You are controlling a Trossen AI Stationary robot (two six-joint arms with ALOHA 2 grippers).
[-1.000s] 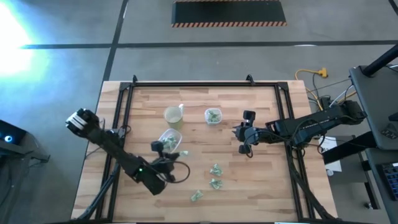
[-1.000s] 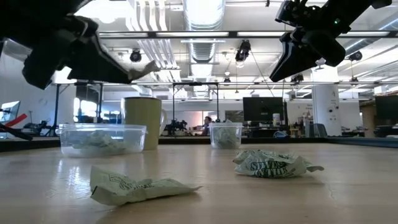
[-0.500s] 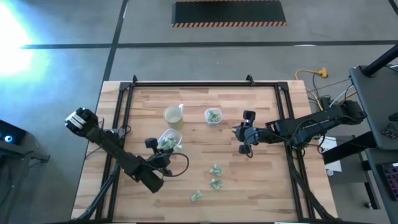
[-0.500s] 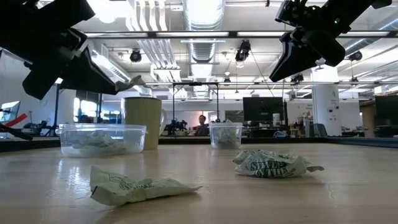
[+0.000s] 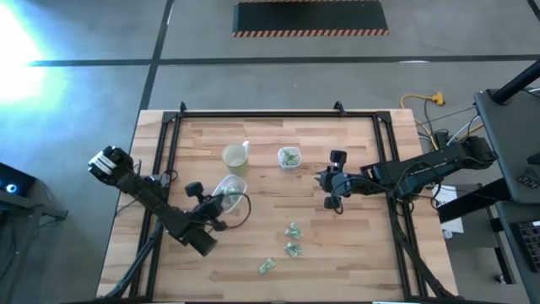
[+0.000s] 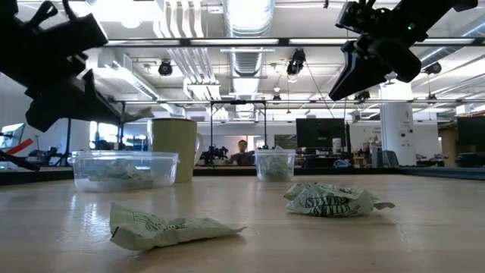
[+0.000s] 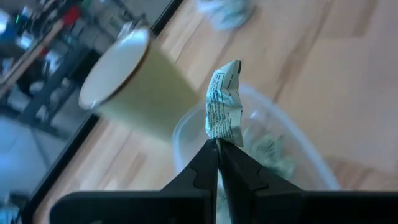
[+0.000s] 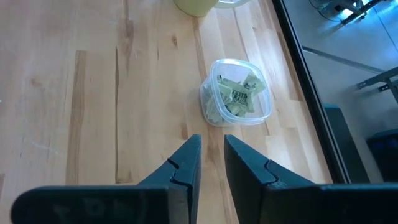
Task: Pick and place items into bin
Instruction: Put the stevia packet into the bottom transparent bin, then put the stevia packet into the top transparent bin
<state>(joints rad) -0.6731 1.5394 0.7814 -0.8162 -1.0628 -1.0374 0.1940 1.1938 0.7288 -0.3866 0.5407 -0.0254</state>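
My left gripper is shut on one pale-green wrapped item, just above the clear round bin that holds several more. In the high view this gripper is at the bin's left side. Loose items lie on the table nearer the front; two show in the low view. My right gripper hovers right of centre, open a little with nothing between its fingers. My left gripper pinches one end of the item between its two fingertips. The fingers come from the table's left, slanting down. The rest of the crinkled wrapper sticks out beyond the tips, lifted clear above the bin.
A pale yellowish cup stands just behind the bin. A small clear square tub with green items stands right of the cup, ahead of my right gripper. A black frame runs along the table's left, far and right edges.
My left gripper has swung toward the table's left edge and sunk a little, its wrist turning and tipping down. It stays shut on the item, which has come lower over the round bin.
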